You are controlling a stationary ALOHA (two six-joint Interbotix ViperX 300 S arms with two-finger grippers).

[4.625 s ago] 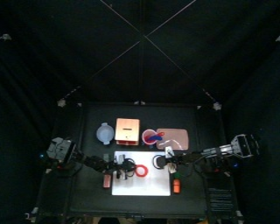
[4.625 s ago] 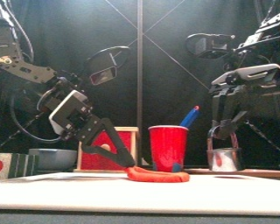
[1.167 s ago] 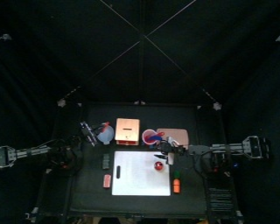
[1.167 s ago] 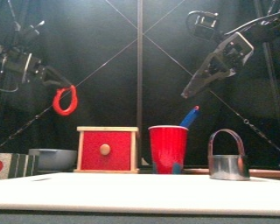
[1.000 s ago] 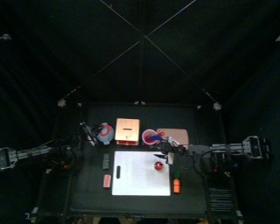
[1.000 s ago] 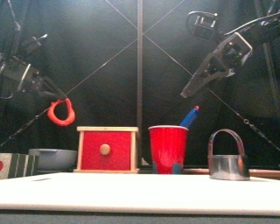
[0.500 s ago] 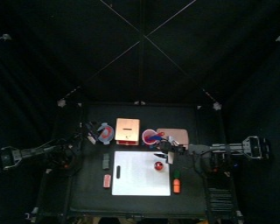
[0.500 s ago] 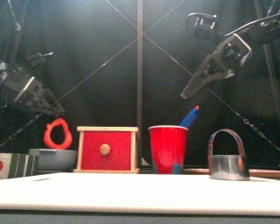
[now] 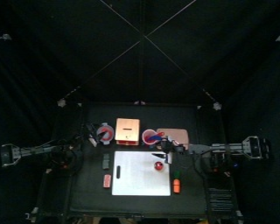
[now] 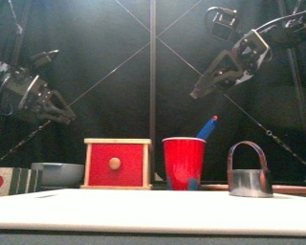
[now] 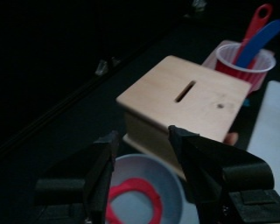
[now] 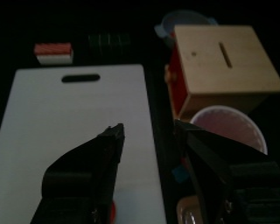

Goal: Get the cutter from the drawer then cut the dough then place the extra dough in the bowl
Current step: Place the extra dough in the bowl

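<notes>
Red dough (image 11: pixel 133 199) lies in the bowl (image 11: pixel 149 160) below the left gripper (image 11: pixel 143 140), whose jaws stand apart, empty. The right gripper (image 12: pixel 150 129) hangs slack-jawed too, holding nothing.

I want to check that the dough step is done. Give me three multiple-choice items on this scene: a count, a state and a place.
1. How many knives stand in the cup? A one; B two; C four.
2. The left gripper is: A open; B shut on a knife; C shut on the cup.
3. Where is the dough ring? A in the cup; B in the left gripper; C in the bowl.

Answers: 1 B, one blue and one red show. 2 A, its jaws stand apart with nothing between them. 3 C, the left wrist view shows it lying inside the bowl.
</notes>
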